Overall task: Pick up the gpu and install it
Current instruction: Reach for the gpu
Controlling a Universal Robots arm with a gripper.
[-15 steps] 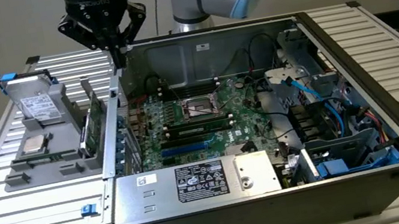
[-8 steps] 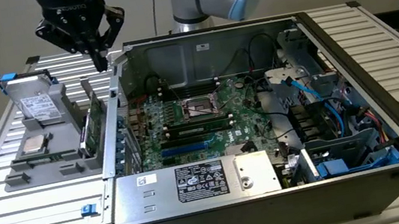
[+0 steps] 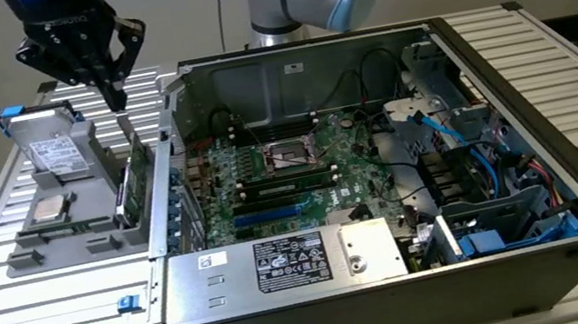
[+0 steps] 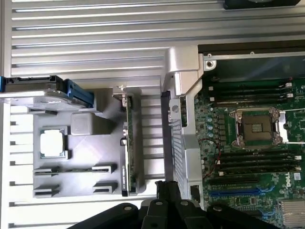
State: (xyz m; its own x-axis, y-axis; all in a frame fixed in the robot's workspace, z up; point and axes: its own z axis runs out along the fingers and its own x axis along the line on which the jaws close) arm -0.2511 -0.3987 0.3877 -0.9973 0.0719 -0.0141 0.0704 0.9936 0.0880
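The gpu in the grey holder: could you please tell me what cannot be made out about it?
1. Exterior view: the gpu stands nearly edge-on in the grey holder, hiding its faces' detail.
2. Wrist view: seen as a thin edge; which side bears the cooler is unclear.
3. Exterior view: whether the gripper touches its top edge is unclear.

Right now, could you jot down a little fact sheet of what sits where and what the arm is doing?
gripper: hovers just above the gpu
gpu: stands on edge in the grey holder, not lifted
grey holder: beside the computer case, on the exterior view's left
also in holder: hard drive, processor chip
computer case: open, motherboard exposed
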